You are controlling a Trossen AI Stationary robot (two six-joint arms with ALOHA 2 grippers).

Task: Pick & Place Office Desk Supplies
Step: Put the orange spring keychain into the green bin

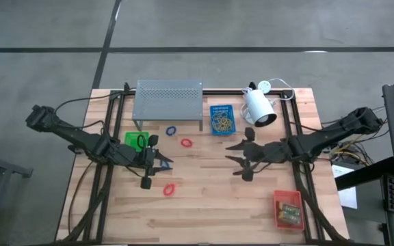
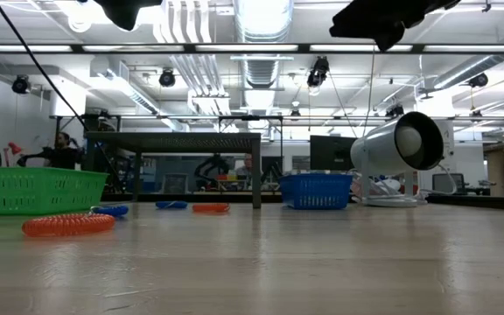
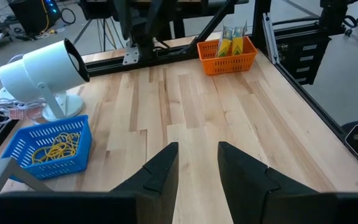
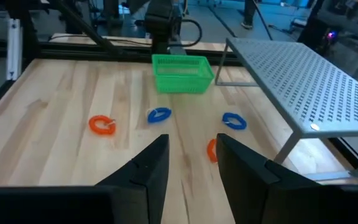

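Observation:
Both grippers hover above the table's middle and face each other, open with nothing between the fingers: my left gripper and my right gripper. Between them, red loops and a blue loop lie flat on the wood. Another blue loop lies under the left arm. A green tray stands by the left arm. The blue tray holds tan rubber bands. The red-orange tray at the near right holds two card boxes.
A grey perforated metal shelf stands at the far side, with a white lamp to its right beside the blue tray. Black frame rails run along the table's edges. Bare wood lies in the near middle.

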